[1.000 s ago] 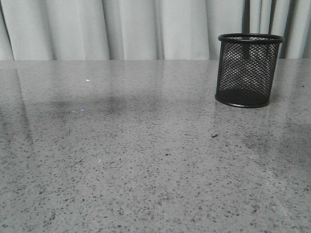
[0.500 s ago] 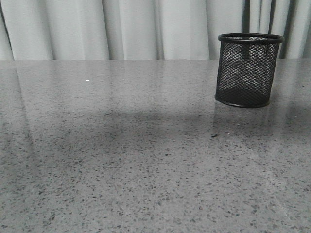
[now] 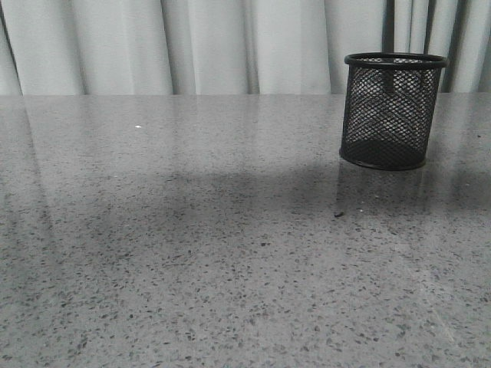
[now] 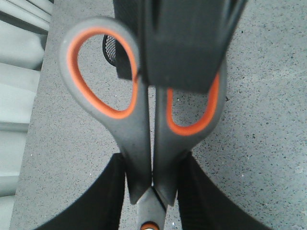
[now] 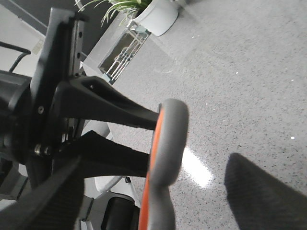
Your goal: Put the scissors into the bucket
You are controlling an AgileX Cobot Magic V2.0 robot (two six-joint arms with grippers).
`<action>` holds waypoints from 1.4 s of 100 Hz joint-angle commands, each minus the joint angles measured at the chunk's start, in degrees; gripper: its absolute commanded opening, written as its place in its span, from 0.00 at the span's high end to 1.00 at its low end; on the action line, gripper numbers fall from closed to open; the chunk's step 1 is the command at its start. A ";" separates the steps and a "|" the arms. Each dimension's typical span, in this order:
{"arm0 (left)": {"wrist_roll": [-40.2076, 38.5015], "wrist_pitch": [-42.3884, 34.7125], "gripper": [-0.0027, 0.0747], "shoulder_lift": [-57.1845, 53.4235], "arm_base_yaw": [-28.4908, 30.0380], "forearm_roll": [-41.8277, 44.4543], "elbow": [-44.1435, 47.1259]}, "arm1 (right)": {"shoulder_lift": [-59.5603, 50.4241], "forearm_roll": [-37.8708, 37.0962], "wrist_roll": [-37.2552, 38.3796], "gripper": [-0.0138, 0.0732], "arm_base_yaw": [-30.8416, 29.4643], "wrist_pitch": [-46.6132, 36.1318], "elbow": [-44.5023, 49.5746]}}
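left gripper (image 4: 152,189) clamps scissors (image 4: 144,120) | blade direction unclear | bucket (image 3: 393,111) upright

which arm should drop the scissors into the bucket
Right. The left gripper is shut on the scissors just below the handle loops. The bucket stands upright on the table. The right wrist view shows the right gripper closing on them.

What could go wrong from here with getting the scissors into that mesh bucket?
1. The left hand clamps the scissors only on the handle shanks near the pivot, so they may swivel or slip during the handover.
2. The bucket looks light and its mouth is narrow. A blade catching the rim might tip it over.
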 commanded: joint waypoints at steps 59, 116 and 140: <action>-0.87 -4.21 0.59 -1.79 -0.59 0.24 -2.04 | -0.84 3.99 -1.09 0.92 0.71 -0.48 -1.94; -16.34 -3.77 0.30 -4.66 16.22 -2.05 -2.04 | -0.84 -14.66 7.50 0.90 -2.57 -5.61 -8.01; -16.34 -2.93 0.30 -9.72 30.96 -6.84 -2.04 | -0.84 -30.63 16.13 0.90 -8.34 -4.67 -14.60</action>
